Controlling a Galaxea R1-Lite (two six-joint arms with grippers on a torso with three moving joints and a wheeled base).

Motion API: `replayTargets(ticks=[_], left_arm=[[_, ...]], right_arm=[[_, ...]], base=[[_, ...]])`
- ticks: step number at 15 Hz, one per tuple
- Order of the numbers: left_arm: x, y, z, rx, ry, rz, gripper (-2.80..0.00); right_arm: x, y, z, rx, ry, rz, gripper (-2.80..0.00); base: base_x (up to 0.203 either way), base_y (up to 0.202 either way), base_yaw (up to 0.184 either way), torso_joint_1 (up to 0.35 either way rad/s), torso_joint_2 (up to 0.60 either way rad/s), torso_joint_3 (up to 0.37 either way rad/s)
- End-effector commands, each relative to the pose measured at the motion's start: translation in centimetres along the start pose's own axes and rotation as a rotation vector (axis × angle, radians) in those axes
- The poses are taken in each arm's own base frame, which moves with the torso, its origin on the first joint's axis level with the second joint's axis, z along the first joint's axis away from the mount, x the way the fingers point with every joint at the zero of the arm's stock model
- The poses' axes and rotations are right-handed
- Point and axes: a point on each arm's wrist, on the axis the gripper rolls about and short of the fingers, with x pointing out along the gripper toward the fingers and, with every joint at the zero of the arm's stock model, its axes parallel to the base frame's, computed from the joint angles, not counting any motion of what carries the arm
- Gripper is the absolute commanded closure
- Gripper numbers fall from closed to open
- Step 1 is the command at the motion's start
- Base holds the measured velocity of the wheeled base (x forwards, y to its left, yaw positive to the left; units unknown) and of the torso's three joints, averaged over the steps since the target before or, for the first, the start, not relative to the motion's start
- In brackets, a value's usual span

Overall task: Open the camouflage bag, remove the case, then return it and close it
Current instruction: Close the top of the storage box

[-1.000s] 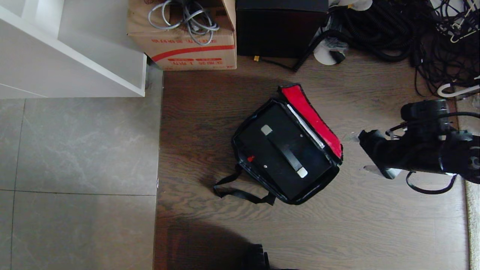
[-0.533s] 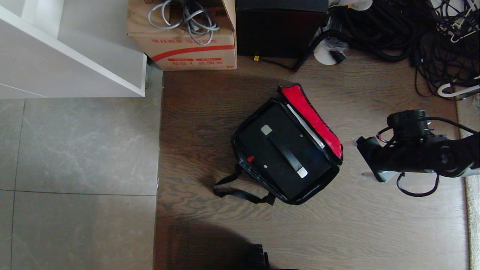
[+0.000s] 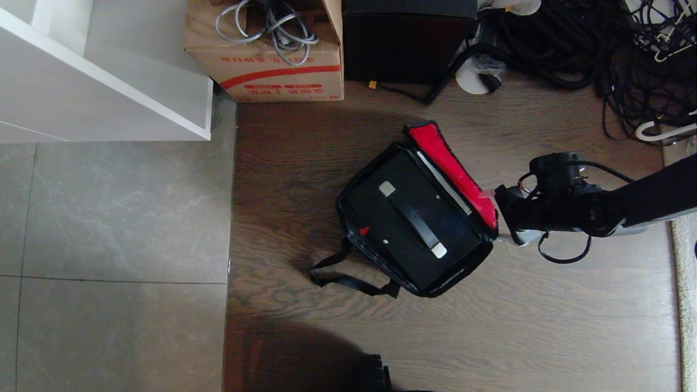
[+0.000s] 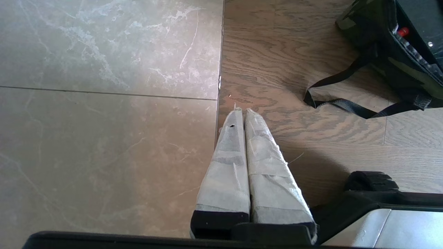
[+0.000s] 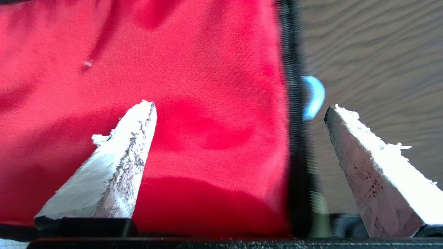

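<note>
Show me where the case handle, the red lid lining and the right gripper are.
case handle (image 3: 416,220), head view, middle of the black bar.
red lid lining (image 5: 173,86), right wrist view, centre of the red fabric.
right gripper (image 5: 238,109), right wrist view, midway between its open fingertips.

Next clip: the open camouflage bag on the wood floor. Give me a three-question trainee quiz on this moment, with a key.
1. True or false: the case lies inside the camouflage bag.
2. Which gripper is at the red lid lining: A) left gripper, B) right gripper?
3. Fill in: the right gripper's fingers are ____, one over the lining, one past the lid's black edge.

Key: 1 true; 2 B; 3 open. The left gripper is shut over the floor, away from the bag.
</note>
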Motion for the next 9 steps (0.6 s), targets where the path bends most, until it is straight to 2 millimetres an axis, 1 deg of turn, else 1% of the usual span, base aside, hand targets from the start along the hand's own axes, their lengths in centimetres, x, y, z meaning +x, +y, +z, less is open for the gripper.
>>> replayTargets(ticks=[1, 5, 9], left_arm=[[0.00, 0.00, 0.02, 0.000, -0.001, 0.000, 0.00], [0.00, 0.00, 0.00, 0.000, 0.000, 0.000, 0.00], [0.00, 0.00, 0.00, 0.000, 0.000, 0.000, 0.00]], right_arm=[[1.11, 0.09, -0.44, -0.002, 0.039, 0.012, -2.80], [1.75, -0.15, -0.56, -0.045, 0.040, 0.008, -2.80], [1.43, 0.41, -0.32, -0.115, -0.040, 0.055, -2.80]], base=[[0.000, 0.000, 0.000, 0.000, 0.00, 0.000], [0.000, 0.000, 0.000, 0.000, 0.00, 0.000], [0.000, 0.000, 0.000, 0.000, 0.00, 0.000]])
